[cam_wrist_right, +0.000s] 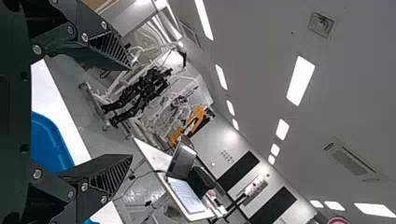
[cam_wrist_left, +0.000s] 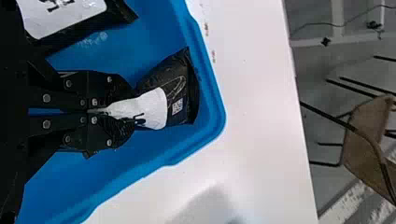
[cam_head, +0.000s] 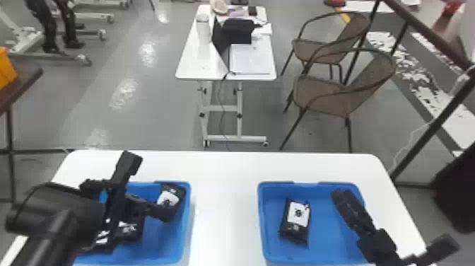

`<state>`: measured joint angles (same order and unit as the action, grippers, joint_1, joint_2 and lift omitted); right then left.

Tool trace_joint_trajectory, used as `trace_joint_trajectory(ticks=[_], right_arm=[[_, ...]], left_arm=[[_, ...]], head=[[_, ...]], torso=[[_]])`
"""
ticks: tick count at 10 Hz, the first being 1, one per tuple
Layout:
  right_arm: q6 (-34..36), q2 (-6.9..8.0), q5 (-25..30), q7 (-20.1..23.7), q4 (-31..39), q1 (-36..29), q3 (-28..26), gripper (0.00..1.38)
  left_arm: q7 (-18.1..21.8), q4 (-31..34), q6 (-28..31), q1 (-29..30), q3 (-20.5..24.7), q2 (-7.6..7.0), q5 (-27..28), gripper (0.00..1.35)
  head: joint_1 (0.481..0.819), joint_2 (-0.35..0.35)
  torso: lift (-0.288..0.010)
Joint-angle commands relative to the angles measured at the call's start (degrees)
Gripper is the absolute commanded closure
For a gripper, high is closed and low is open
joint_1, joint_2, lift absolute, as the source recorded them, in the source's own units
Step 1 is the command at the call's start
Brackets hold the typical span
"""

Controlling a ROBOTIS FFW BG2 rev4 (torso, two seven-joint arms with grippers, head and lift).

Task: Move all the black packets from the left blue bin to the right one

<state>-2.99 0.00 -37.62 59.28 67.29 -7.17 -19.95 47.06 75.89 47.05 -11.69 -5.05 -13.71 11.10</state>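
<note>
Across the white worktop [cam_head: 224,212], the right bin [cam_head: 328,226] lies rightward of the packet [cam_wrist_left: 182,88] in the left bin's [cam_head: 159,244] far-right corner. Left fingers [cam_wrist_left: 116,133] pinch its end, roughly lengthwise; right fingers [cam_wrist_right: 105,175] stand apart.

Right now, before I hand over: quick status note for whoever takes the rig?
Left gripper: jaws closed on one end of a black packet, at the far right corner of the left blue bin. Can't tell if it's off the bin floor.
Right gripper: jaws wide apart, nothing between them, over the right side of the right blue bin.
Done: one packet lies in the right bin.
Left: the gripped packet, plus other packets in the left bin, partly behind the left arm; exact count unclear.
</note>
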Motion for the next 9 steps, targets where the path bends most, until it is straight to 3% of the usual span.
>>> trace_joint_trajectory(ticks=[1,3,4,5,7,9], right_arm=[[0.0,0.05,-0.8,0.0,0.4,0.0,0.4,0.38],[0.0,0.05,-1.4,0.0,1.3,0.0,0.6,0.38],[0.0,0.05,-1.9,0.0,1.7,0.3,1.3,0.38],[0.0,0.05,-1.9,0.0,2.1,0.9,1.8,0.38],[0.0,0.05,-1.9,0.0,4.2,2.2,2.9,0.38],[-0.1,0.05,-1.5,0.0,5.7,4.2,5.2,0.38]], left_arm=[[3.9,7.8,-4.2,3.9,3.6,0.09,-0.2,1.15],[12.2,18.4,-3.7,6.5,5.4,0.00,-0.5,1.15],[16.3,18.6,-8.1,6.0,5.1,-0.09,-3.2,1.14],[18.7,15.9,-13.8,4.6,3.6,-0.09,-6.1,1.14],[22.3,9.0,-21.8,-0.5,-1.5,0.00,-6.9,1.14],[22.4,1.4,-30.0,-6.2,-6.6,2.28,-4.5,1.14]], head=[[0.695,-0.038],[0.695,-0.060],[0.695,-0.076],[0.695,-0.086],[0.695,-0.132],[0.695,-0.161]], torso=[[0.000],[0.000],[0.000],[0.000],[0.000],[0.000]])
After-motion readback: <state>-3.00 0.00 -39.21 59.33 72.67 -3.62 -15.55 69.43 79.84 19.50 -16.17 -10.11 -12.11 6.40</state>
